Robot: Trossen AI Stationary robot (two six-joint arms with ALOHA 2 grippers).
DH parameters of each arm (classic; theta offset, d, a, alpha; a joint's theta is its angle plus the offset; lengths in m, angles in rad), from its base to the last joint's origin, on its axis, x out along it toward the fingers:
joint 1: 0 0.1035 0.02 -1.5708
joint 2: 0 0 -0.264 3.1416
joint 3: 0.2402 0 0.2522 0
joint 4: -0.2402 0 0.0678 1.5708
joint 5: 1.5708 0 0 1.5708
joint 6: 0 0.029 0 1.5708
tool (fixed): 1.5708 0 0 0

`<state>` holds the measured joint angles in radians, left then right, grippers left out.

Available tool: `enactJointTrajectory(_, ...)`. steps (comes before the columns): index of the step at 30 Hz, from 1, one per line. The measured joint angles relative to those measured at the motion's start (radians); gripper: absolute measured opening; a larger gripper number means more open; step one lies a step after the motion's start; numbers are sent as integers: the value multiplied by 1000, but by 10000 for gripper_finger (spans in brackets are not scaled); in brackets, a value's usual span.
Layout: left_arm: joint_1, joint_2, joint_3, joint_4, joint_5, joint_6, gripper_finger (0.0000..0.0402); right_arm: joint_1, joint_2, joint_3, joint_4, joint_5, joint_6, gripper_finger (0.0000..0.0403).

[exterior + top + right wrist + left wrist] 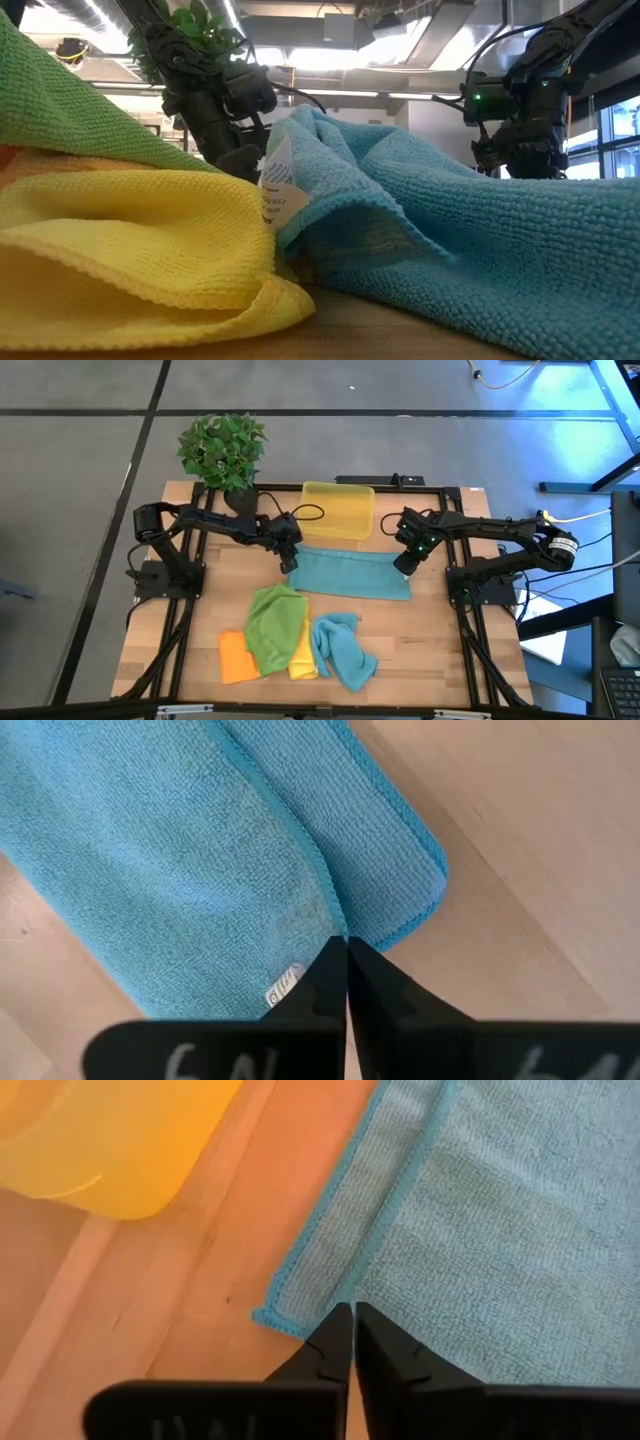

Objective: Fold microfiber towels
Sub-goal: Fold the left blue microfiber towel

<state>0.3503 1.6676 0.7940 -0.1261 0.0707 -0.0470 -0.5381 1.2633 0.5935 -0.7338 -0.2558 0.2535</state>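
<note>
A teal-blue towel point(350, 572) lies flat in two layers on the middle of the table, the upper layer set back a little from the lower along the far long side. My left gripper point(290, 563) is shut at its left end, and my right gripper point(405, 563) is shut at its right end. Nearer the front edge lie a green towel point(272, 625), an orange one point(235, 657), a yellow one point(300, 650) and a crumpled second teal-blue one point(340, 650), heaped partly on each other. My left gripper point(352, 1315) comes down slanting from the table's left, its shut fingertips on the upper layer's hemmed edge point(372, 1270) at the towel's left end. The lower layer's corner point(268, 1318) lies beside them on the wood. The towel lies flat; the tips hide the pinch itself. My right gripper point(347, 948) points steeply down with its shut fingertips on the upper layer's hemmed edge point(325, 895) at the towel's right end, near the white label point(285, 986). The lower layer point(400, 870) sticks out past the edge. The towel lies flat on the table.
A translucent yellow bin point(338, 510) stands just beyond the flat towel at the table's far side, seen also in the left wrist view point(110, 1140). A potted plant point(222, 450) stands at the far left corner. Bare wood point(450, 650) shows at the front right.
</note>
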Motion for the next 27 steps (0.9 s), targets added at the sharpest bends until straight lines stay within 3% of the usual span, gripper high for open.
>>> enactJointTrajectory(11, 51, 37, -1, 13, 62, -77, 129, 0, 0, 0, 5, 0, -1, 4)
enactJointTrajectory(27, 50, 34, -2, 27, 81, -74, 133, 0, -1, 0, 9, 1, -8, 4)
